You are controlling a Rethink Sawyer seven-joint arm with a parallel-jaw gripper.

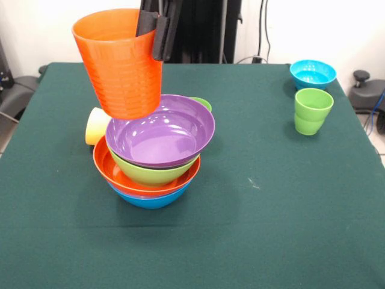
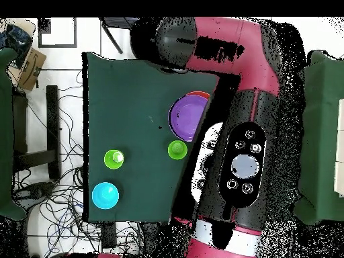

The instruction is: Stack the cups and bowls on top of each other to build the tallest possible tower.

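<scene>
Gripper [image 1: 157, 33] clamped on the rim of an orange cup [image 1: 120, 63], held tilted in the air above the left edge of the purple bowl [image 1: 161, 131]. Tower [image 1: 153, 159] near table centre: blue bowl [image 1: 150, 200] lowest, orange bowl [image 1: 120, 174], lime green bowl [image 1: 150, 173], purple on top, empty. Behind it, a yellow cup [image 1: 95, 125] on its side. Far right, light green cup [image 1: 313, 111] upright, turquoise bowl [image 1: 312, 74] just behind it, both empty.

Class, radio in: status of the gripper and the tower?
Gripper shut on orange cup, above purple bowl. Tower four bowls high. Nothing blocking.
</scene>
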